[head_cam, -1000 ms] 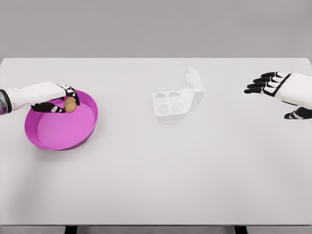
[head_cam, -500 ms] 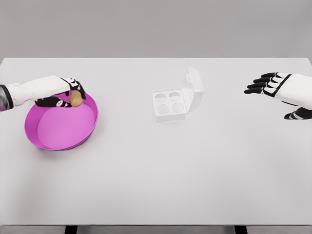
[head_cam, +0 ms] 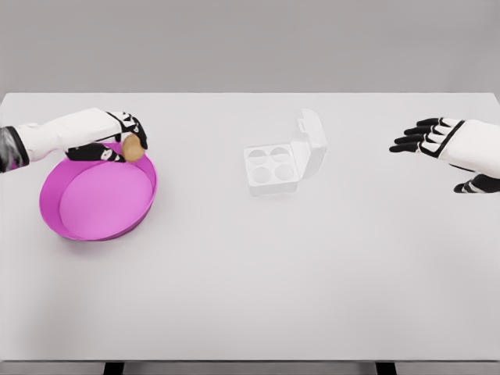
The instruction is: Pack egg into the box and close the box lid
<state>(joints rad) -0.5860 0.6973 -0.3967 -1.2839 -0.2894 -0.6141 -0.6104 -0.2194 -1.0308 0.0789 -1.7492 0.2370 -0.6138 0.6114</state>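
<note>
Head view: the left hand (head_cam: 117, 139) has its fingers curled round the brown egg (head_cam: 133, 148), pinching it above the far right rim of the magenta bowl (head_cam: 94, 226), which sits near the bench's (head_cam: 250, 297) left edge. The white box (head_cam: 272, 169) stands well apart to the right, toward the far middle of the bench, its lid (head_cam: 312, 143) tilted up on the right side and its four cups bare. The right hand (head_cam: 426, 134) hovers by the right edge, fingers spread, holding nothing.

The grip looks to rest on the fingertips only, so the egg may slip on the long carry across. The cups are small and the raised lid stands close beside them; a misjudged approach could knock the lid or shove the light box.
</note>
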